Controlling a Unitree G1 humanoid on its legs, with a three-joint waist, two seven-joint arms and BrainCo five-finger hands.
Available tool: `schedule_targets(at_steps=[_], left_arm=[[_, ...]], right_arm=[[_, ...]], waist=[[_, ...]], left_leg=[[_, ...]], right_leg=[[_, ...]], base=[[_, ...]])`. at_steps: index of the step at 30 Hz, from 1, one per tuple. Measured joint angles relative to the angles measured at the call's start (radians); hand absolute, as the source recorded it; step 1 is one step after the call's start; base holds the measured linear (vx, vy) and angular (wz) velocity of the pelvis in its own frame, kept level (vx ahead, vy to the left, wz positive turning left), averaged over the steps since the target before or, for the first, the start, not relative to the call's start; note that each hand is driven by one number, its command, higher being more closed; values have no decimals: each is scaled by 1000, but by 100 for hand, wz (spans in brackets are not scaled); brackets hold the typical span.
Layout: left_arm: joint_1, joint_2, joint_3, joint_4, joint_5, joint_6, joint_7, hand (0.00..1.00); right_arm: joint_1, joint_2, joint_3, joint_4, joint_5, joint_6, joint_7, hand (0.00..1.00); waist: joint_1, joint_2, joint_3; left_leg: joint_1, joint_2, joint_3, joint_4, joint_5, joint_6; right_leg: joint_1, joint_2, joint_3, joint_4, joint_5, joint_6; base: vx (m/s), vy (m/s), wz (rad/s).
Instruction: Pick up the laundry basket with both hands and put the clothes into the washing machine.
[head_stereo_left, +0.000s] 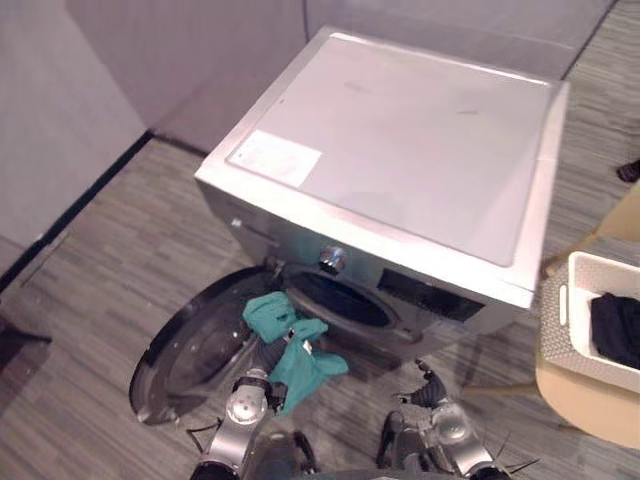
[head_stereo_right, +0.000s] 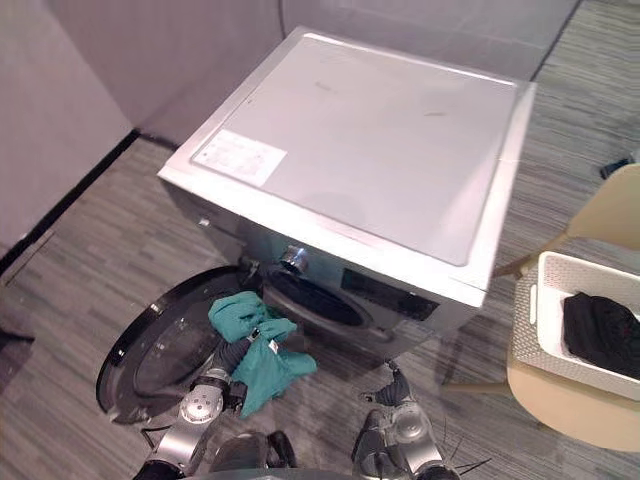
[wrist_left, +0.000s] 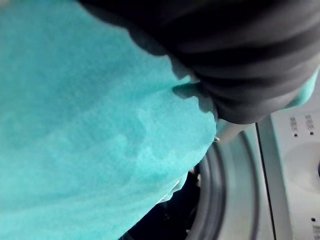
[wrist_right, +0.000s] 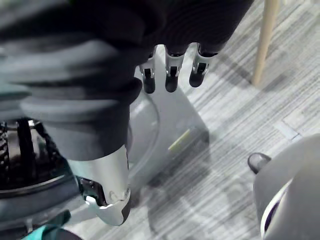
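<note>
Head pair overlooks washing machine (head_stereo_left: 400, 150), wrists close-up

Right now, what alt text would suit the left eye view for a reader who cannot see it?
Seen from above, the left hand, draped in a teal garment, is at the open drum of a silver washing machine whose round door stands open. The right hand is open nearby; a white laundry basket with dark clothing sits to the right.

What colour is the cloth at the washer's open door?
The cloth is plain teal, clearest in the left wrist view.
</note>
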Motion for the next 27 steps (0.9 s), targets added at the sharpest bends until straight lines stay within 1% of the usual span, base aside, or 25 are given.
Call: schedule_targets(at_steps=[1, 2, 3, 4, 5, 6, 7, 8, 9, 10, 11, 12, 13, 14, 15, 17, 18, 19, 21, 22, 24, 25, 27], left_arm=[[-6, -7, -2, 5, 0, 0, 0, 100], [-16, -11, -5, 21, 0, 0, 0, 100], [-23, -11, -5, 36, 0, 0, 1, 100], [-21, -14, -9, 39, 0, 0, 2, 100], [-28, -12, -11, 52, 0, 0, 2, 100], [-45, -7, -20, 68, -1, 4, 2, 100], [-50, 3, -21, 74, 0, 6, 2, 100], [-52, 6, -26, 73, -1, 7, 3, 100], [-47, -2, -31, 67, -2, 7, 4, 100], [-46, 6, -30, 67, -15, 7, 7, 100], [-50, 7, -29, 58, -38, 7, 11, 100], [-65, 11, -26, 44, -45, 7, 25, 100], [-75, 13, -23, 27, -49, 7, 27, 100], [-97, 14, -22, 9, -62, 6, 33, 100], [-127, 15, -20, -10, -62, 6, 51, 100], [-181, 8, -20, -16, -62, 6, 66, 100], [-231, 6, -16, -18, -63, 6, 81, 100], [-248, 5, -16, -18, -64, 6, 90, 100], [-289, -7, 0, -62, -67, 7, 115, 100], [-295, -14, 3, -83, -68, 7, 122, 100], [-337, -22, 20, -121, -72, 7, 142, 100], [-380, -36, 35, -144, -72, 7, 161, 100], [-441, -40, 40, -151, -73, 15, 178, 100]], right_arm=[[-6, -10, -15, 0, 10, 0, -2, 0], [-12, -14, -28, 0, 14, 1, -6, 0], [-20, -14, -29, 0, 22, 0, -15, 0], [-30, -27, -29, 1, 25, -3, -20, 0], [-39, -19, -28, 10, 26, -1, -22, 0], [-38, -13, -28, 10, 26, -2, -21, 0], [-26, -8, -29, 10, 26, -3, -21, 0], [-11, -4, -29, 10, 26, -1, -22, 0], [-6, -4, -28, 12, 26, 0, -21, 0], [-9, -4, -28, 13, 27, 0, -22, 0], [-16, -4, -29, 11, 31, 0, -23, 0], [-44, -6, -30, 9, 38, 0, -29, 0], [-60, -6, -31, 0, 43, 0, -35, 0], [-71, -7, -36, -28, 51, 1, -42, 0], [-88, -6, -36, -59, 61, 2, -47, 0], [-100, -5, -35, -109, 66, 3, -59, 0], [-112, -3, -34, -159, 69, 5, -68, 0], [-119, -3, -34, -179, 74, 5, -70, 0], [-141, -2, -35, -269, 104, 6, -88, 0], [-148, 0, -35, -291, 110, 6, -91, 0], [-157, 11, -39, -363, 132, 3, -113, 0], [-169, 24, -42, -409, 147, 1, -119, 0], [-182, 41, -62, -468, 159, -7, -130, 0]], waist=[[1, 9, 5], [1, 13, 9], [1, 15, 8], [4, 45, 5], [4, 26, 16], [-1, 10, 18], [-4, 0, 19], [-6, -3, 24], [-8, -1, 34], [-8, 0, 40], [-10, 0, 58], [-15, 0, 95], [-16, -3, 116], [-18, -3, 140], [-24, -4, 163], [-24, -8, 197], [-24, -16, 226], [-24, -17, 232], [-24, -17, 243], [-25, -18, 246], [-23, -22, 254], [-24, -24, 256], [-27, -25, 256]], left_leg=[[-11, -15, -61, -45, -17, 1], [-16, -29, -106, -113, -17, 1], [-16, -40, -152, -208, -4, -7], [-3, -36, -202, -312, 58, -37], [1, -47, -187, -299, 56, -33], [-2, -66, -165, -298, 43, -17], [-8, -81, -157, -281, 34, -9], [-16, -96, -146, -249, 14, 2], [-27, -102, -129, -202, -15, 13], [-38, -102, -115, -170, -30, 17], [-56, -101, -101, -120, -51, 21], [-82, -95, -84, -53, -70, 22], [-104, -91, -76, -12, -81, 24], [-145, -82, -66, 49, -106, 25], [-201, -69, -54, 125, -155, 36], [-266, -52, -44, 223, -206, 48], [-336, -32, -40, 325, -248, 50], [-369, -19, -38, 367, -263, 52], [-514, 28, -44, 515, -313, 45], [-549, 38, -51, 549, -321, 44], [-660, 72, -67, 644, -340, 37], [-759, 92, -87, 719, -352, 35], [-860, 109, -107, 792, -363, 29]], right_leg=[[-2, 1, 26, 2, 1, 1], [-6, 1, 53, 2, 4, 8], [-18, 4, 87, 3, 9, 19], [-41, 28, 127, 14, 4, 51], [-48, 16, 151, 25, 0, 63], [-66, -6, 163, 41, -4, 68], [-77, -25, 170, 56, -12, 80], [-88, -43, 184, 83, -23, 95], [-101, -57, 196, 114, -35, 105], [-120, -60, 215, 140, -40, 110], [-150, -65, 237, 184, -49, 117], [-188, -69, 259, 244, -56, 122], [-220, -71, 277, 290, -62, 124], [-274, -72, 298, 355, -77, 125], [-345, -71, 317, 434, -107, 130], [-421, -74, 333, 531, -151, 137], [-504, -72, 353, 627, -192, 135], [-540, -69, 360, 665, -205, 136], [-698, -42, 384, 804, -238, 126], [-733, -33, 387, 835, -243, 123], [-848, -11, 400, 925, -258, 116], [-948, 6, 405, 1000, -270, 110], [-1050, 20, 412, 1075, -283, 103]], base=[[79, 112, -74], [64, 175, -84], [76, 316, -104], [50, 253, -96], [45, 238, -71], [30, 162, -27], [45, 198, -12], [51, 229, -13], [33, 173, -22], [14, 189, -40], [-35, 123, -47], [-61, 106, -46], [-127, 79, -41], [-165, 63, -36], [-166, 62, -29], [-195, 34, -20], [-239, 1, -20], [-216, -15, -26], [-193, -36, -28], [-181, -45, -26], [-146, -73, -22], [-151, -102, -18], [-141, -126, -11]])
